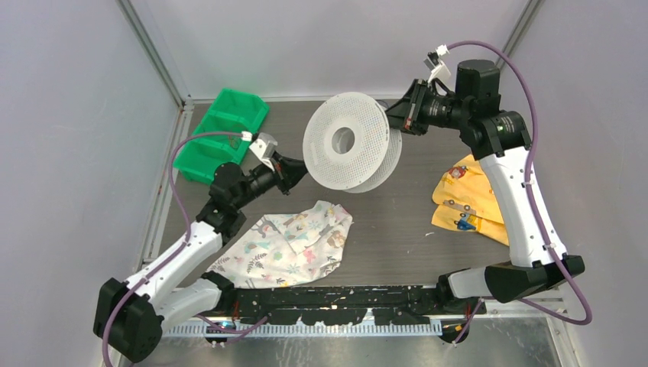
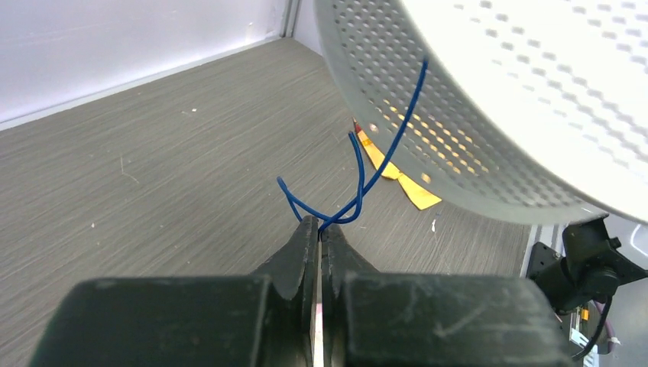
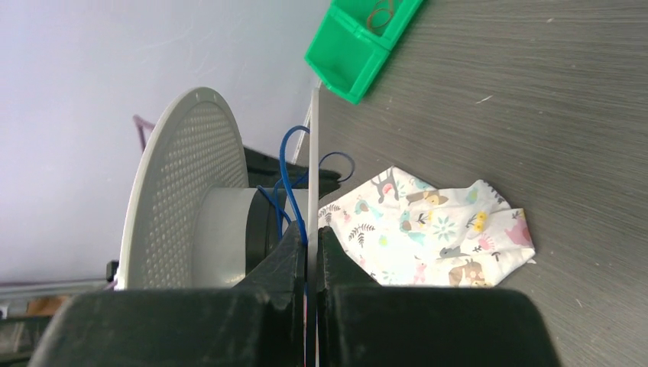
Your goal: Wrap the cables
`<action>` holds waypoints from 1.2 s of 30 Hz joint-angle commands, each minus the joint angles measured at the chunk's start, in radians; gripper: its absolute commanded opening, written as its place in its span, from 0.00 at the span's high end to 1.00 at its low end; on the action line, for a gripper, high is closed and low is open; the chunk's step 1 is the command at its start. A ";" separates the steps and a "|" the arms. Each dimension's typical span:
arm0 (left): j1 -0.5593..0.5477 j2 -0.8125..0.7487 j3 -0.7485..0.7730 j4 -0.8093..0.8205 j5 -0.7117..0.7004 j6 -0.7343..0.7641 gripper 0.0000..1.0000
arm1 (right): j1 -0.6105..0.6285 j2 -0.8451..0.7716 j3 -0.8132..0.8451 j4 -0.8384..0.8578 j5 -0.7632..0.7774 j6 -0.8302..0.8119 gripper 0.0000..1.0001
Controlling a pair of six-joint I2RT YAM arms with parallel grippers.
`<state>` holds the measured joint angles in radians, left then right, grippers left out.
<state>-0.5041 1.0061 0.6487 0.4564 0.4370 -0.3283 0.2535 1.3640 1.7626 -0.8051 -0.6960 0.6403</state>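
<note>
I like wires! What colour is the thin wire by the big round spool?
Blue. The thin blue wire shows best in the left wrist view.

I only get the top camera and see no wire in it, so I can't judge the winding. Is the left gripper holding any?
Observer: Yes. The left wrist view shows the left gripper shut on the blue wire, pinched at a bend.
Operator: Where does it run from there?
Observer: Up across the spool. The right wrist view shows only a few loose loops between the two discs.
Operator: And the right gripper?
Observer: The right gripper is shut on the rim of one disc.
</note>
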 commanded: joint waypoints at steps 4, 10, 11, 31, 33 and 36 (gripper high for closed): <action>-0.003 -0.084 0.044 -0.257 0.042 0.089 1.00 | -0.064 -0.038 -0.004 0.045 0.111 0.064 0.99; -0.004 -0.130 0.048 -0.309 0.147 0.112 1.00 | -0.111 -0.048 -0.045 0.016 0.215 0.090 0.99; -0.004 -0.133 0.051 -0.317 0.161 0.115 1.00 | -0.116 -0.050 -0.053 0.015 0.226 0.094 0.99; -0.050 0.013 0.214 -0.250 0.558 -0.042 1.00 | -0.095 -0.022 -0.092 0.021 0.303 0.155 0.99; -0.064 0.026 0.246 -0.249 0.525 -0.012 1.00 | -0.063 -0.008 -0.077 -0.014 0.336 0.128 0.99; -0.080 0.046 0.302 -0.253 0.512 0.022 1.00 | -0.003 0.021 -0.042 -0.092 0.406 0.082 0.99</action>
<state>-0.5602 1.0401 0.8581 0.1669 0.9215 -0.3370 0.1921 1.3643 1.6550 -0.8776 -0.3859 0.7448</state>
